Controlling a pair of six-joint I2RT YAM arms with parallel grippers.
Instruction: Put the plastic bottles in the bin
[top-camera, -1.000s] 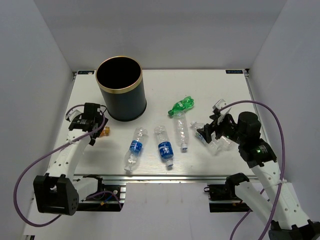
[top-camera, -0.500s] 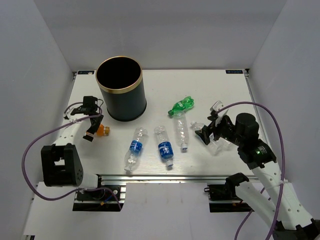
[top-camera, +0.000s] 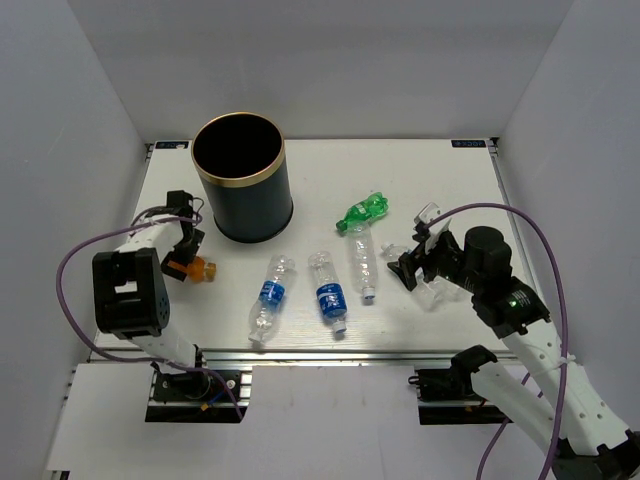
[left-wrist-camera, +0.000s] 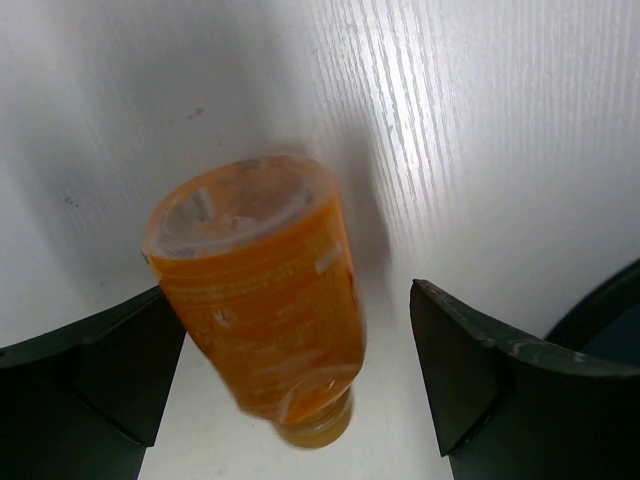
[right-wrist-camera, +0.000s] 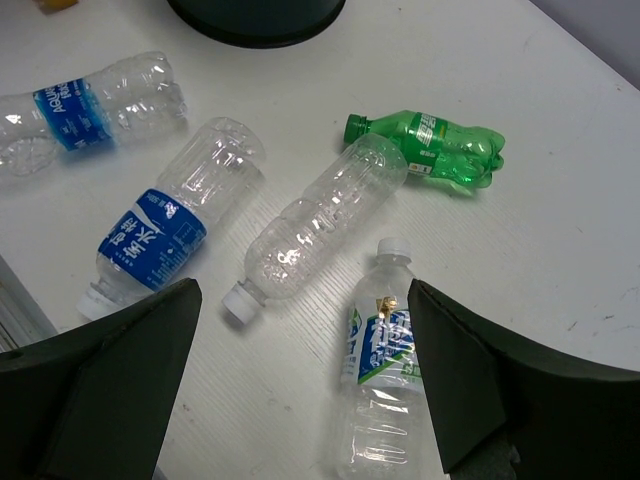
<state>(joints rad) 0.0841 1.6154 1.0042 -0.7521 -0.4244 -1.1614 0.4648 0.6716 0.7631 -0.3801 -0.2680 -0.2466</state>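
The bin (top-camera: 240, 178) is a tall dark cylinder with a gold rim, standing at the back left. Several plastic bottles lie on the table: a green one (top-camera: 362, 212), an unlabelled clear one (top-camera: 363, 262) and two blue-labelled ones (top-camera: 327, 290) (top-camera: 268, 296). Another clear bottle (right-wrist-camera: 385, 390), white-capped with a blue-green label, lies below my right gripper (right-wrist-camera: 300, 390). That gripper (top-camera: 415, 245) hangs open above the table, nothing between its fingers. My left gripper (top-camera: 190, 265) is open, its jaws either side of a small orange bottle (left-wrist-camera: 260, 300) without gripping it.
The orange bottle (top-camera: 204, 268) lies just left of the bin's base. The bin's dark wall (left-wrist-camera: 600, 310) shows at the right edge of the left wrist view. White walls close in the table (top-camera: 440, 170) on three sides.
The left arm has folded back and its gripper has dropped over the orange bottle. The right gripper has shifted slightly left above the bottles. Only the orange bottle has moved, slightly toward the front.
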